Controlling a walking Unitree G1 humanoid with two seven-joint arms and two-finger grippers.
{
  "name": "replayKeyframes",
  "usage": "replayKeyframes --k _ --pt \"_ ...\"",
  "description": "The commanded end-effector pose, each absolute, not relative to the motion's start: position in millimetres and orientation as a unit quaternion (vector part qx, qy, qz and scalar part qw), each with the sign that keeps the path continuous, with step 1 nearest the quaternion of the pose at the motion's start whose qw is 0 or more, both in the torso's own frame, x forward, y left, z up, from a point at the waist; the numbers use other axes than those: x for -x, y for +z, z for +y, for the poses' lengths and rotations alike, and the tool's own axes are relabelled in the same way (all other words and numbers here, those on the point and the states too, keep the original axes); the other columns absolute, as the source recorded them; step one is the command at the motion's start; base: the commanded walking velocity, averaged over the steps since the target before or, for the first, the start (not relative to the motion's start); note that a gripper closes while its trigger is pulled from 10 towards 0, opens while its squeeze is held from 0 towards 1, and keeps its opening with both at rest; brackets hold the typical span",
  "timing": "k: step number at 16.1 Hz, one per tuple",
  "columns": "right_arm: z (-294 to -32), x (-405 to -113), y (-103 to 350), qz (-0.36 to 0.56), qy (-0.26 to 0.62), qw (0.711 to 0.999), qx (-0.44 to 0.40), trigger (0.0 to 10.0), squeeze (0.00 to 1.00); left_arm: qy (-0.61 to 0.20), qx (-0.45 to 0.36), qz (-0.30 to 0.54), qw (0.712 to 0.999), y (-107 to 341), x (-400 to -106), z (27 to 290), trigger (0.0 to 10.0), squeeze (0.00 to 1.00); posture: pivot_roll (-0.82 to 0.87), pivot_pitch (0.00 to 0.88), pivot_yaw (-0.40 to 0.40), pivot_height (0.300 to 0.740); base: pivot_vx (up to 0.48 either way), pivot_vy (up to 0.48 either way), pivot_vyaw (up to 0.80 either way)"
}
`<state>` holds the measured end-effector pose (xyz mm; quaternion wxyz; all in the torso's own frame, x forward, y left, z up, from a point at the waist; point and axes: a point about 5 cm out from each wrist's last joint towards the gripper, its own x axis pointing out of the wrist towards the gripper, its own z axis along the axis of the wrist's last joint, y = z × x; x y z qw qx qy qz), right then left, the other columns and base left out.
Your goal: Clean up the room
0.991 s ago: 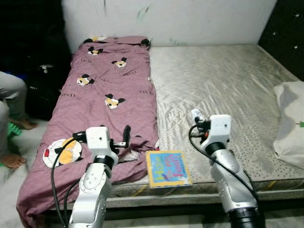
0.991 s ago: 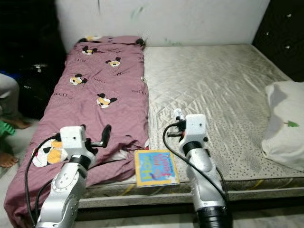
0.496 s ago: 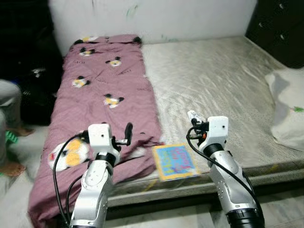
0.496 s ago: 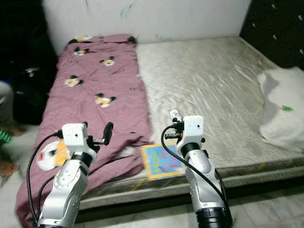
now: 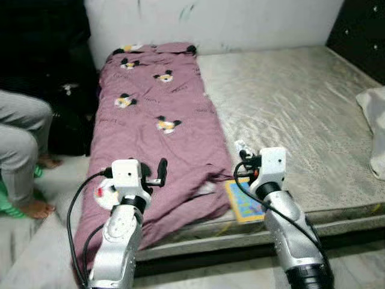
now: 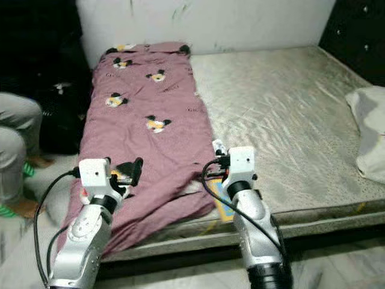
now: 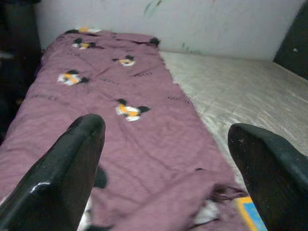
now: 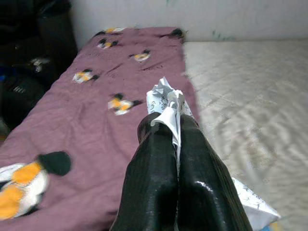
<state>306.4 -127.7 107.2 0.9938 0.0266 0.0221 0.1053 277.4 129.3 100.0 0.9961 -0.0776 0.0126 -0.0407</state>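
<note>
the right end effector (image 8: 166, 139) is pinched tight on a crumpled paper scrap (image 8: 166, 98) above the bed's (image 5: 289, 114) bare mattress (image 5: 150, 138); the left end effector (image 7: 163, 159) gapes wide, holding nothing.

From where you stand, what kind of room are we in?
Most likely a bedroom. A wide bed with a bare grey mattress sits against the wall, a maroon cartoon-print blanket covers its left side, and a white pillow lies at the dark padded headboard.

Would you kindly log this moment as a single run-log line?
right pincer: shut on crumpled paper | left pincer: open, empty | left above maroon blanket, right above bare mattress | book: at mattress edge
</note>
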Motion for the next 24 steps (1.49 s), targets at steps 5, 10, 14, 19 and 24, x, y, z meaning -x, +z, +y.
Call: replayKeyframes --k 5,10,14,19,24 --pt "-120.2 -308.2 112.3 0.011 0.126 0.992 -0.026 10.0 0.00 -0.030 0.060 0.001 0.998 102.7 -278.5 133.6 10.0 0.00 0.01 0.047 0.033 0.740 0.000 0.185 0.00" --pt "-115.9 -309.7 115.0 0.002 0.140 0.990 -0.013 10.0 0.00 -0.031 0.059 -0.001 0.998 103.4 -279.8 134.1 10.0 0.00 0.02 0.037 0.031 0.740 0.000 0.000 0.48" --pt "-117.0 -311.8 116.3 0.000 0.138 0.990 -0.009 10.0 0.00 -0.033 0.059 -0.007 0.998 105.1 -280.3 133.6 10.0 0.00 0.01 0.039 0.031 0.740 0.000 0.000 0.80" --pt "-114.3 -310.6 115.8 -0.003 0.141 0.990 -0.003 10.0 0.00 -0.033 0.061 -0.012 0.998 106.5 -281.6 132.4 10.0 0.00 0.01 0.041 0.031 0.740 0.000 0.000 0.80" --pt "-114.8 -311.5 116.0 -0.005 0.142 0.990 0.000 10.0 0.00 -0.036 0.064 -0.019 0.997 108.0 -282.8 132.0 10.0 0.00 0.00 0.042 0.031 0.740 0.000 0.000 0.80"
